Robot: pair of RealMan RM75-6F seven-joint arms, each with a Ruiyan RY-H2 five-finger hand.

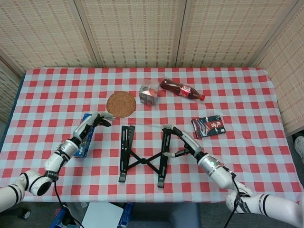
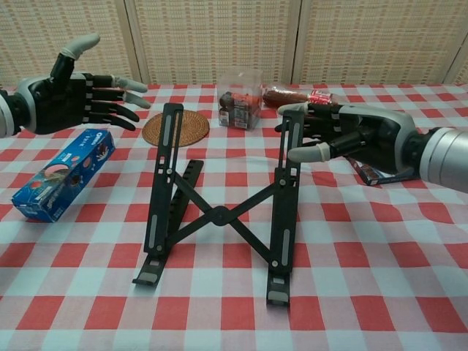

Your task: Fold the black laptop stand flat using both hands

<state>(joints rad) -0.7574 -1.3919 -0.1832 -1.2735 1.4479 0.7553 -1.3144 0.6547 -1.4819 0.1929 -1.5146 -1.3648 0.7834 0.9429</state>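
The black laptop stand (image 1: 142, 154) stands opened out on the checked tablecloth, its two rails joined by an X-shaped brace (image 2: 218, 213). My left hand (image 2: 80, 99) hovers with fingers spread, left of the stand's left rail and apart from it; it holds nothing. In the head view the left hand (image 1: 92, 122) hangs over the blue box. My right hand (image 2: 344, 135) is spread at the top of the right rail, fingers and thumb on either side of it. Whether they touch it I cannot tell. From above, the right hand (image 1: 183, 140) lies just right of that rail.
A blue Oreo box (image 2: 62, 175) lies left of the stand. Behind the stand are a woven coaster (image 1: 120, 104), a clear plastic box (image 1: 149, 93) and a lying cola bottle (image 1: 183, 89). A red and black packet (image 1: 209, 126) lies to the right.
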